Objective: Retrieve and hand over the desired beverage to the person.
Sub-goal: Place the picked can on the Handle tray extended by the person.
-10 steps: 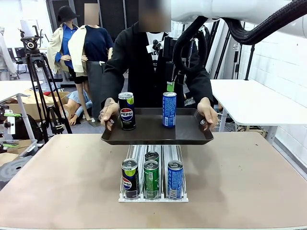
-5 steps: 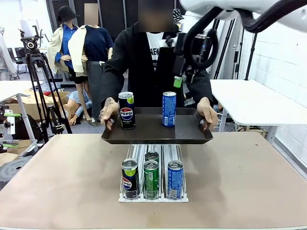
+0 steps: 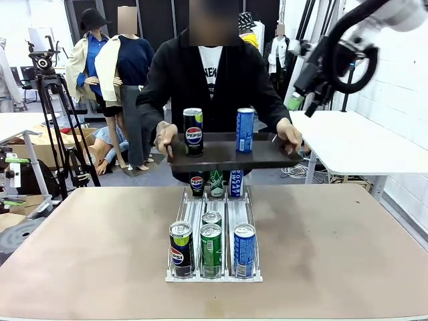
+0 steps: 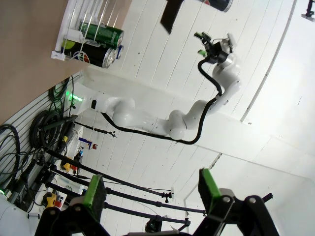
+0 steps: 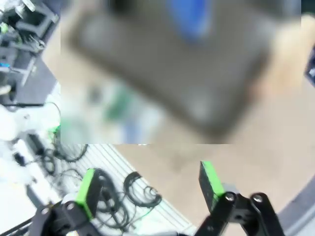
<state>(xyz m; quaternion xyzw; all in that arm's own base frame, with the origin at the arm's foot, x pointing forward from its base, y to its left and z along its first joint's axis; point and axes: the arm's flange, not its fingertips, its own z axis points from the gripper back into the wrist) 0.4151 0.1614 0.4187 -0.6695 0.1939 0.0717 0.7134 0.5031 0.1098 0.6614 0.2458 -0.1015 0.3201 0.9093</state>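
Up high, the right gripper [image 3: 299,85] hangs with jaws apart, empty; the left gripper [image 4: 150,192] likewise gapes. Beyond, the person [image 3: 210,80] holds a dark tray [image 3: 231,152] bearing two cans above the counter [image 3: 334,247].

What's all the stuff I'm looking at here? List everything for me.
tray: one, dark brown, held level above the table's far edge by the person.
cans on the tray: two, a black Pepsi can on its left, a blue can on its right.
rack: one, white, with lanes, in the middle of the table.
cans in the rack: a black Pepsi, a green and a blue at the front, a fourth behind the green, three more at the far end.
table: one, tan.
tripod: one, black, far left.
person: one, black jacket, behind the tray.
left gripper: open, empty.
right gripper: open, empty, raised at the right.
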